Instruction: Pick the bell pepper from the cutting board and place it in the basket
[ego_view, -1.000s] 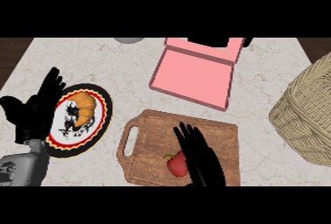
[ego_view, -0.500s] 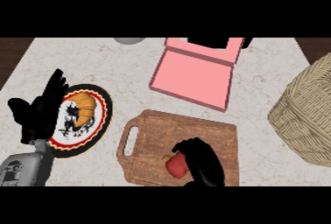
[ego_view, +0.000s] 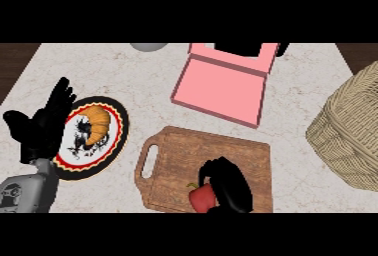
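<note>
Head view, looking steeply down on the pale marbled table (ego_view: 148, 75): you see the right hand (ego_view: 227, 186) at the lower edge, its fingers (ego_view: 214, 167) curled round the red bell pepper (ego_view: 202, 197), which lies on the near part of the wooden cutting board (ego_view: 221, 155), with its red body showing to the left of the palm and a small greenish stem tip at its top. The board's handle slot points left. The wicker basket (ego_view: 351, 132) stands at the right edge of your view, well apart from the board and the pepper. To the left of the board you find a round plate (ego_view: 118, 127) with a dark, red-trimmed rim, carrying a croissant (ego_view: 98, 124). The left hand (ego_view: 43, 127) rests at the left edge beside that plate, its fingers straight and pointing up, holding nothing. Beyond the board, a flat pink box (ego_view: 221, 90) lies tilted on the table, and part of a grey round object (ego_view: 150, 46) shows at the top edge
</note>
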